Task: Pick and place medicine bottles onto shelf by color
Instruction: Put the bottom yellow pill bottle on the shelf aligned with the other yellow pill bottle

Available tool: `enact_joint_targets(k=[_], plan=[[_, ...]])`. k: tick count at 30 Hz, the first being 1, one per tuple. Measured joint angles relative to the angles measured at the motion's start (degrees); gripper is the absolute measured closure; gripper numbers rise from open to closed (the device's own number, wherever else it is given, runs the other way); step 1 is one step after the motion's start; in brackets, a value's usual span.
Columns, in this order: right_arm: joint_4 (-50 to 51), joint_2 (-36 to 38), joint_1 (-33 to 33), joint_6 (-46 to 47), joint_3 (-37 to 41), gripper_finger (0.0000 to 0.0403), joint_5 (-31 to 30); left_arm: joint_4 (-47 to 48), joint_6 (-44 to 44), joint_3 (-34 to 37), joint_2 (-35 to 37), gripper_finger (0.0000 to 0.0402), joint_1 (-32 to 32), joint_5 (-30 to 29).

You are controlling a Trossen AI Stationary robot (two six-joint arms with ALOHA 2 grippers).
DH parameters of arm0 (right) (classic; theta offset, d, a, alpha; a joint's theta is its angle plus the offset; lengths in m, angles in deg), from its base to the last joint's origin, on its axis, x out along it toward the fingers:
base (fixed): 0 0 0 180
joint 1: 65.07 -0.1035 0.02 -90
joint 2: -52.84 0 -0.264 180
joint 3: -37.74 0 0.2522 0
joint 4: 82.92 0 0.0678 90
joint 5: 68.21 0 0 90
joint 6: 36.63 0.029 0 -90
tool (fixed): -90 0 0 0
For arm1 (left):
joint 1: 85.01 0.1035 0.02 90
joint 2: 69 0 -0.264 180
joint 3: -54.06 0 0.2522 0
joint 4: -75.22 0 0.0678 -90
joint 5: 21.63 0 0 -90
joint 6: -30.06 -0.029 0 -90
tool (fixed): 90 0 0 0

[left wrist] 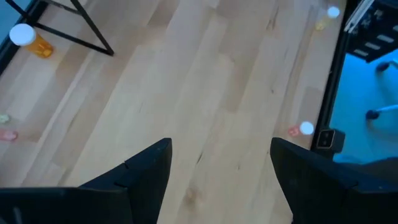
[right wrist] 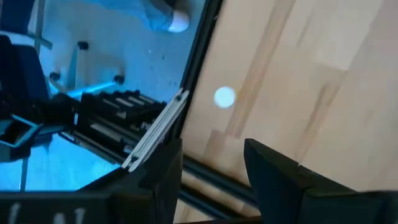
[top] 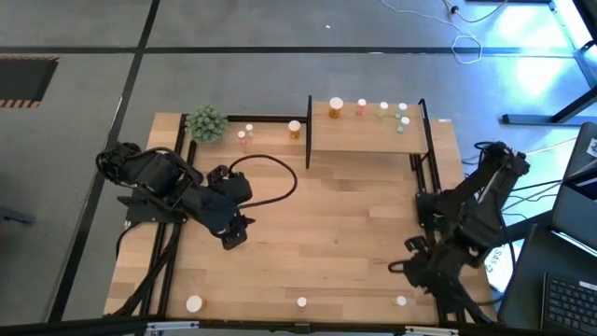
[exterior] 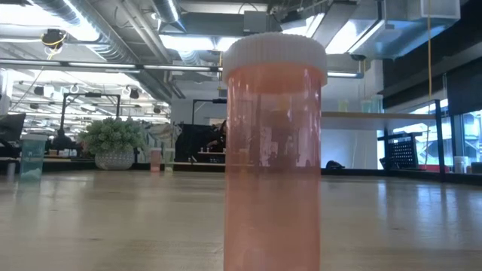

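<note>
The shelf point(top: 366, 138) stands at the table's far right and carries an orange bottle point(top: 336, 107), a pink one point(top: 362, 105) and small pale and green ones point(top: 401, 119). To its left, an orange bottle point(top: 295, 128) and a small pink and a small pale green one stand on the table. Three more bottles stand along the near edge point(top: 194, 303), point(top: 302, 301), point(top: 401, 301). The low view shows one of them close up, orange-pink with a white cap point(exterior: 273, 150). My left gripper point(top: 233, 235) point(left wrist: 221, 180) hangs open over bare wood at the left. My right gripper point(top: 409, 267) point(right wrist: 211, 168) is open above the near-right bottle point(right wrist: 224, 97).
A green fuzzy plant ball point(top: 206, 122) sits at the far left corner. A black cable point(top: 270, 177) loops over the table's left half. The black frame rail point(right wrist: 199, 62) runs along the table edge beside the near-right bottle. Bare wood point(top: 345, 215) lies mid-table.
</note>
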Motion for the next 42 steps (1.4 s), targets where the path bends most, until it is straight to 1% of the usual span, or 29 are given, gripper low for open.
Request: enact_joint_targets(k=[3,6,10,12,17,23,32,42], plan=[[-0.28,-1.25,-2.51,2.03,0.0,0.0228,-0.23,-0.96,0.0,0.0,-0.02,0.0133,0.21,-1.19],[-0.51,-2.82,-3.71,3.56,0.0,0.0228,-0.42,-0.9,-0.22,0.0,-0.04,0.0133,0.57,-1.34],[-1.45,-4.5,-4.02,5.09,0.0,0.0228,-0.61,-0.65,-1.01,0.0,-0.04,0.0133,0.59,-1.39],[-3.24,-5.39,-4.02,5.0,0.0,0.0228,-0.6,-0.6,-2.89,0.0,-0.04,0.0133,0.57,-1.37],[-7.76,-7.62,-4.0,4.81,0.0,0.0228,-0.7,-0.58,-3.93,0.0,-0.06,0.0133,0.57,-1.35],[-8.23,-10.62,-4.0,4.74,0.0,0.0228,-1.47,-0.56,-6.48,0.0,-0.04,0.0133,0.04,-1.24],[-8.12,-17.19,-4.0,-3.81,0.0,0.0228,-2.2,-0.54,-6.52,0.0,-0.07,0.0133,0.07,-1.24],[-7.98,-22.89,-4.0,-9.44,0.0,0.0228,-2.2,-0.55,-6.53,0.0,-0.07,0.0133,0.07,-1.24]])
